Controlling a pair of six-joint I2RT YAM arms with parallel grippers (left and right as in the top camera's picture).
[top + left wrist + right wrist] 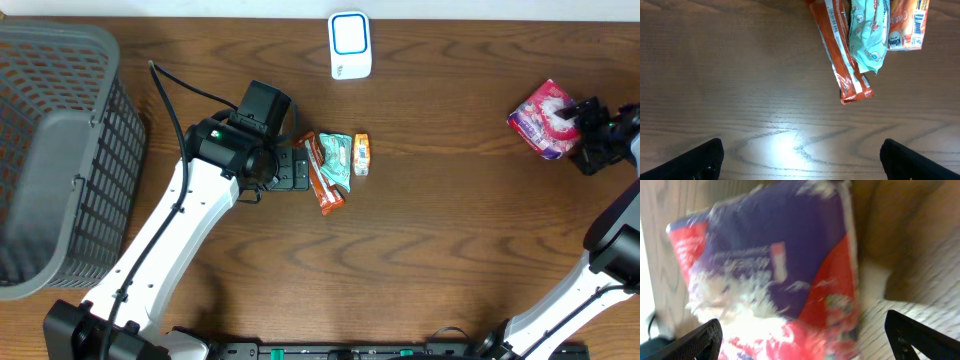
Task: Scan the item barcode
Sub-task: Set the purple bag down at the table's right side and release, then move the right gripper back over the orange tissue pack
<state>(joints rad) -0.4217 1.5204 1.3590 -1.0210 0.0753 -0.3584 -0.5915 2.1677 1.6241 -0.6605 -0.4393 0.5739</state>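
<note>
A purple, red and white snack bag (541,118) lies at the far right of the table. My right gripper (583,128) is against its right side. In the right wrist view the bag (785,270) is blurred and fills the space between the wide-apart fingers of the right gripper (802,340), with a gap at the right finger. The white scanner (350,45) stands at the back centre. My left gripper (801,160) is open over bare wood, just short of an orange-red packet (840,55), a teal packet (869,35) and a small orange packet (909,25).
A large grey mesh basket (60,40) takes up the left side of the table. The three packets (336,158) lie together mid-table just beyond the tip of the left arm (245,150). The table's back edge runs just behind the scanner.
</note>
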